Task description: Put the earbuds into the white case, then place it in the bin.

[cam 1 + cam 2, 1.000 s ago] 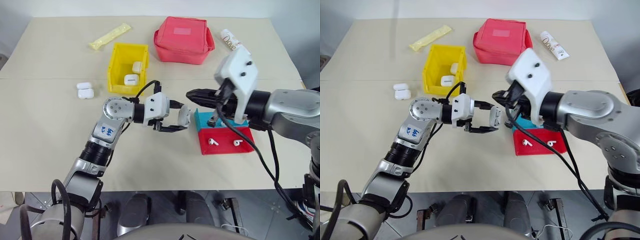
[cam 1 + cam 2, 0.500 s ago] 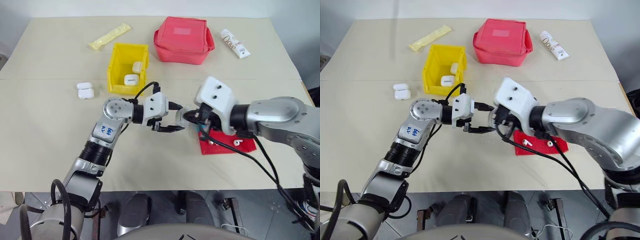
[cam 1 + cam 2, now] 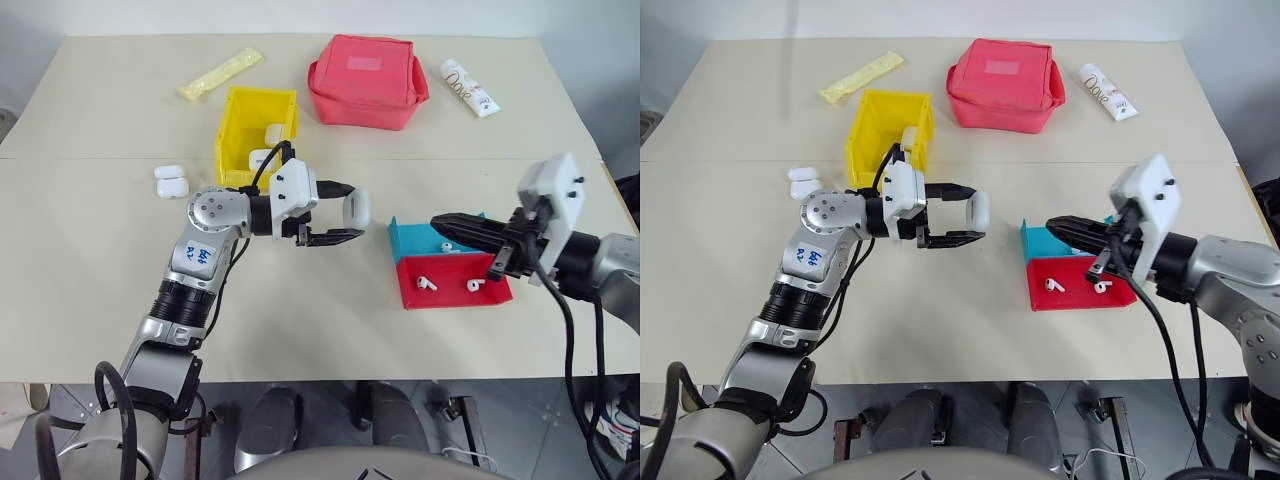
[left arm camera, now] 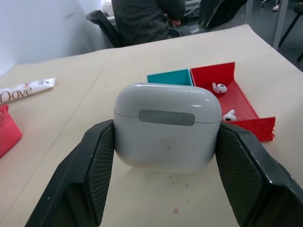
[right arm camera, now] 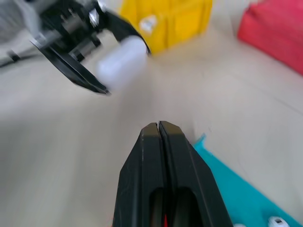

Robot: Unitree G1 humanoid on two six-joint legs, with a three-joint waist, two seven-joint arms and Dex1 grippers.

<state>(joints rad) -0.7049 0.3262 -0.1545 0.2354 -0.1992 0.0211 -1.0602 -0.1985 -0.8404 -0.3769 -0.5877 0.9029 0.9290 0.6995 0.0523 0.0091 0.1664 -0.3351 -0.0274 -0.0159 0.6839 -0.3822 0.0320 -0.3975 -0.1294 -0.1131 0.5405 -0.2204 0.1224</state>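
Sideways, left gripper [image 3: 345, 212] around white case [image 3: 358, 209].

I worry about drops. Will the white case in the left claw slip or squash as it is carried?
The case looks glossy and rounded, so it may slip. Its hard shell probably won't squash. The left claw pinches two sides, so it may twist.

Likely an office or lab workspace.
A beige table [image 3: 100, 260], an office chair [image 4: 102, 23] beyond it, and a seated person [image 4: 142, 19] behind.
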